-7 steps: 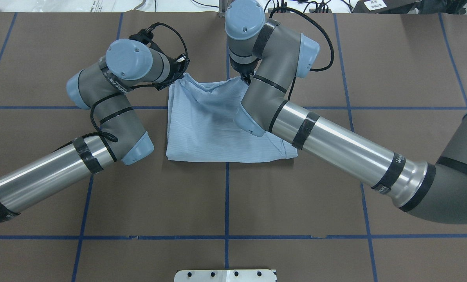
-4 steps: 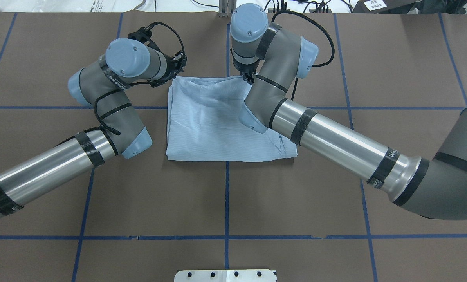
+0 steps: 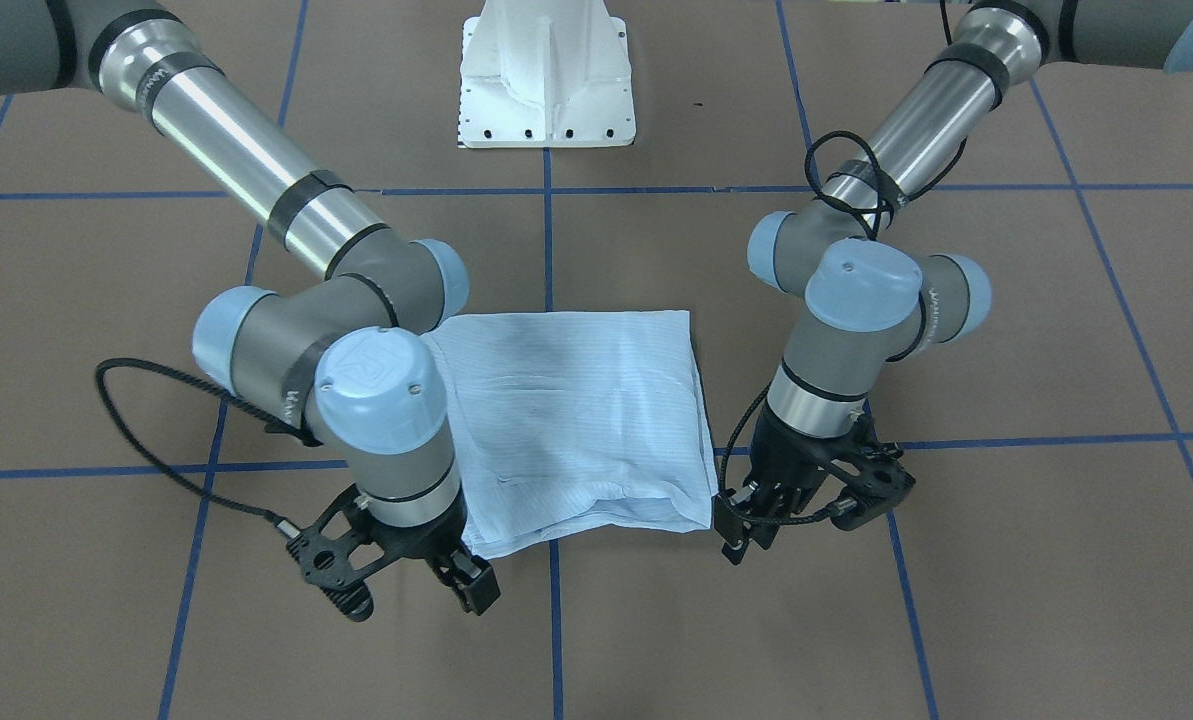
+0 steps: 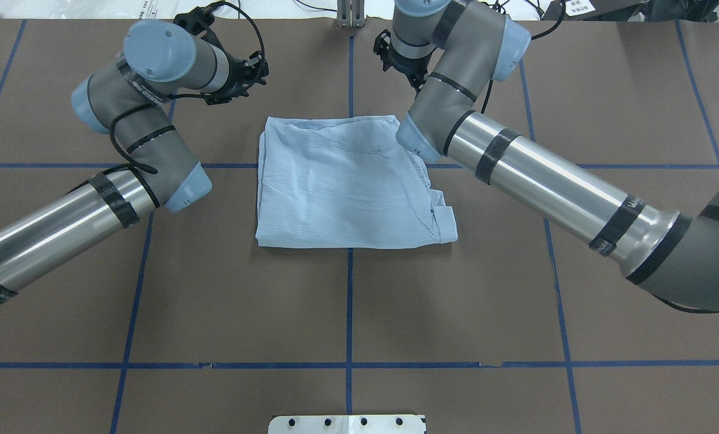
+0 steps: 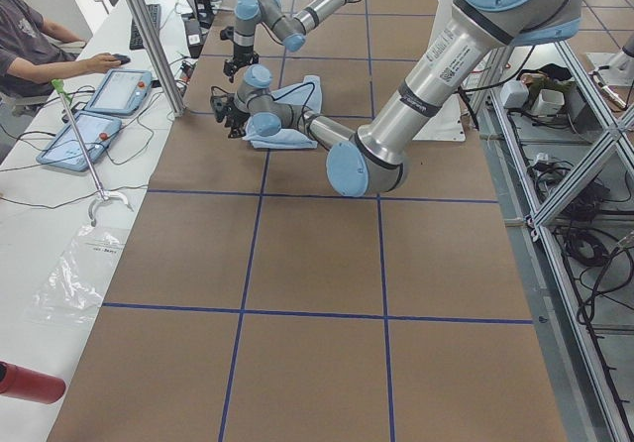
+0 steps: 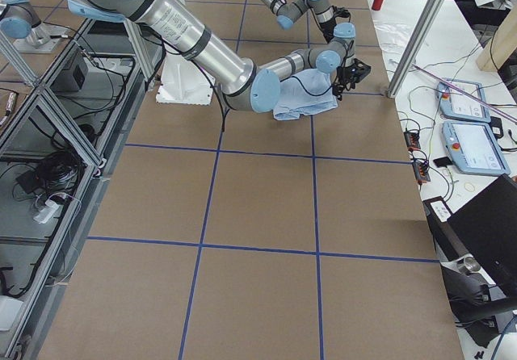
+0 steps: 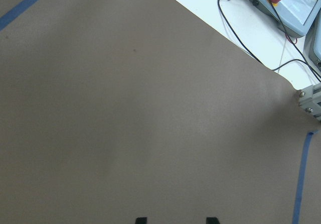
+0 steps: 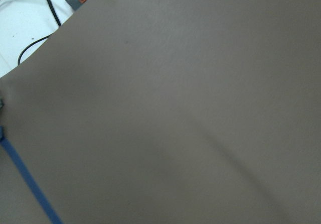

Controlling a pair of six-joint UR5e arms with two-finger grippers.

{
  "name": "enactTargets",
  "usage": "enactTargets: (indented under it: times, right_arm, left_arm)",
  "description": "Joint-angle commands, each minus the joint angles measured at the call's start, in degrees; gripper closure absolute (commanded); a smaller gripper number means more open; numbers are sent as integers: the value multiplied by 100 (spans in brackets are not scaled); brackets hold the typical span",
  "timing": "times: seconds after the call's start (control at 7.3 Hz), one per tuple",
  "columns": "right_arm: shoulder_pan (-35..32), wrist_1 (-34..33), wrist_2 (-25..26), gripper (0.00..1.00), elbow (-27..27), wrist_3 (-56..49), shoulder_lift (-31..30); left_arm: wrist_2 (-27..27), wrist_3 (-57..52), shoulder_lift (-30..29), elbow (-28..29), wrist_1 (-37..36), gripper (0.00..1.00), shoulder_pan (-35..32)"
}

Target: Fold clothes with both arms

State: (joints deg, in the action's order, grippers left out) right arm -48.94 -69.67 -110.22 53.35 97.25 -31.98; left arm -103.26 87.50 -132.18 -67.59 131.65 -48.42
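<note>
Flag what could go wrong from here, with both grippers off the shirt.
The right arm's wrist joint hangs over the shirt; a low sweep might drag the top layer. The right gripper and left gripper sit close to its far corners and could snag them. The layers along one side lie uneven, so another fold may come out skewed.

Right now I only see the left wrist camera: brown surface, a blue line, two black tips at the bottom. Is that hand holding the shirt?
Observer: No. The left gripper hangs beside one corner of the shirt, holding nothing.
Visitor: So where is the shirt?
Observer: It lies on the table, folded into a rough square between the two arms.
Visitor: And the other hand?
Observer: The right gripper is by the next corner along the same edge, with no cloth in it either.
</note>
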Motion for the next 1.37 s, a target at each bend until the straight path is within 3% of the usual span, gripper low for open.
enactTargets:
  times: [0.0, 0.14, 0.41, 0.69, 0.96, 1.1, 1.23]
  right_arm:
    - [-640, -623, -708, 0, 1338, -1814, -1286]
    - [-1061, -966, -947, 0, 2084, -2851, -1963]
    - [-2114, -1145, -1841, 0, 2784, -5336, -3142]
    - [-2882, -1172, -1960, 0, 3468, -7056, -4310]
    - [-3339, -1530, -1960, 0, 4014, -8094, -5104]
    - [-3394, -1706, -1942, 0, 4234, -8421, -5395]
    - [-3464, -1717, -1933, 0, 4306, -8433, -5572]
  left_arm:
    - [-597, -2014, 890, -846, 19, 50, -481]
    - [-991, -3027, 1470, -1391, 10, 50, -780]
    - [-1729, -5039, 2446, -1931, -8, 49, -1604]
    - [-2555, -6880, 3055, -1907, -52, 47, -2571]
    - [-3014, -7796, 3601, -1898, -87, 45, -3179]
    - [-3121, -8445, 3760, -1941, -435, 37, -3539]
    - [-3226, -8800, 3979, -2168, -908, 1, -3751]
